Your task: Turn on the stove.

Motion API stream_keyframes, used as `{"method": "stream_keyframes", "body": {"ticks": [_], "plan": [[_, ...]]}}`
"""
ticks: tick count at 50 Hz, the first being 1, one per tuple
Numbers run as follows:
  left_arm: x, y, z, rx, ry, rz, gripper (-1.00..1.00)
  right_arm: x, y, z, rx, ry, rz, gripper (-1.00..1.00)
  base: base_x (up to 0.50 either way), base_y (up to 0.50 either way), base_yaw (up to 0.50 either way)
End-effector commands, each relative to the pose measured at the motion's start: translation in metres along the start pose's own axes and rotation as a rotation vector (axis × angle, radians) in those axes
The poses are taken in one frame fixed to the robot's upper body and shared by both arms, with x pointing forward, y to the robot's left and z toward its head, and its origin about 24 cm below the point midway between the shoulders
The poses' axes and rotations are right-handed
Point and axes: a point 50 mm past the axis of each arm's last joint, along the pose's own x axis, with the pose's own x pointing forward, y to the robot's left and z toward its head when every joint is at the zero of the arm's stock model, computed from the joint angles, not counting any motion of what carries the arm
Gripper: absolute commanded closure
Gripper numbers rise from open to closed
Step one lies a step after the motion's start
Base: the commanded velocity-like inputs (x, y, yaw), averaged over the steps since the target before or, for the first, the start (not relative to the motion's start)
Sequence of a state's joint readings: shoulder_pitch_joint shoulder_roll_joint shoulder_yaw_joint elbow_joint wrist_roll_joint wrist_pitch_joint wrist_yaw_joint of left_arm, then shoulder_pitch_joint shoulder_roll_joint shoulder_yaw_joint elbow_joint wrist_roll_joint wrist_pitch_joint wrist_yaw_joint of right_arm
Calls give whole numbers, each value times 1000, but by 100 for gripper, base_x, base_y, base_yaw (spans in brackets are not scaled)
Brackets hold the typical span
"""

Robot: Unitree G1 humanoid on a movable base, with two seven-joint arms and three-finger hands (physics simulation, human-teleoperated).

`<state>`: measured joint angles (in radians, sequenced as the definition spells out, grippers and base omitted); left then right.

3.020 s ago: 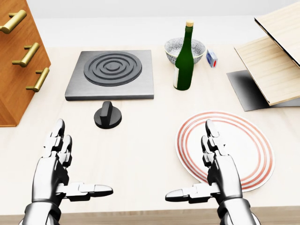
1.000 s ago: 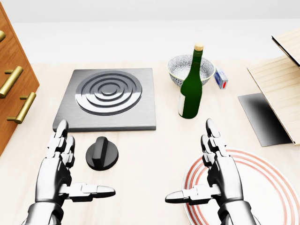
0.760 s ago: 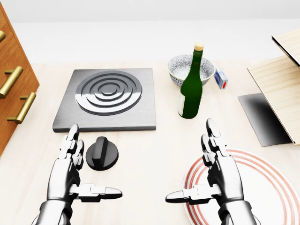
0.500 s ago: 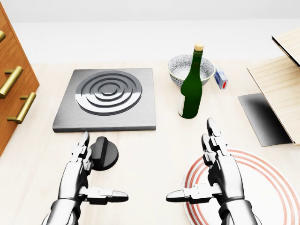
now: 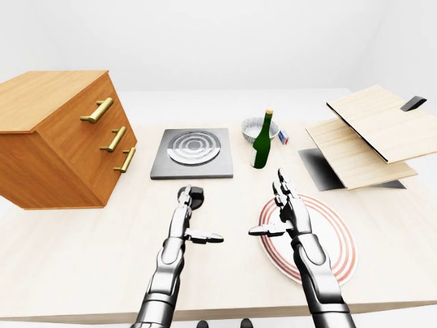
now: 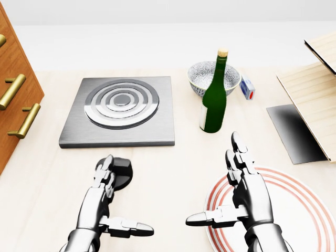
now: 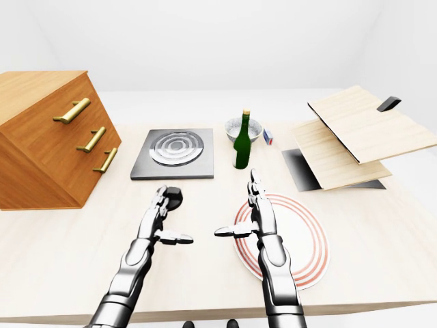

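The stove (image 6: 122, 110) is a grey square plate with concentric rings, at upper left in the head view. Its black knob (image 6: 123, 171) lies on the table just below it. My left hand (image 6: 119, 200) is open, its fingertips (image 6: 106, 163) lying over the knob's left part and hiding it, with the thumb stretched out to the right. I cannot tell whether the fingers touch the knob. My right hand (image 6: 214, 181) is open and empty, over the left edge of a red-ringed plate (image 6: 304, 210).
A green bottle (image 6: 214, 100), a patterned bowl (image 6: 201, 74) and a small box (image 6: 247, 87) stand right of the stove. A wooden drawer cabinet (image 6: 13, 89) is at the left. Wooden boards (image 6: 315, 86) over a dark mat (image 6: 294, 131) lie at the right.
The whole picture shifted as the camera moved closer, then held still. My left hand moved right and down until its fingers came over the knob. The right hand stayed in place.
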<state>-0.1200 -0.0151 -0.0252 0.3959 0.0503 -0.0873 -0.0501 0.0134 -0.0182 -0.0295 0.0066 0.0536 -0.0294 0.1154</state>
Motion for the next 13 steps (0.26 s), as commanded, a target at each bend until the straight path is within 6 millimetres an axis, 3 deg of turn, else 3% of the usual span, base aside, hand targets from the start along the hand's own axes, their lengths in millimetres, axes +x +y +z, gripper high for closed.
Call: {"method": "stream_keyframes", "body": {"ticks": [1,8,13], "plan": [[-15,-26,8,-40,-46,-149,-100,0,3,-4,-6,4,8,-100,0,0,0],[-10,-13,11,-20,-65,-80,-100,1,3,-5,-9,8,7,-100,0,0,0],[-17,14,34,-66,-122,0,-100,1,1,-3,-3,5,1,-100,0,0,0]]}}
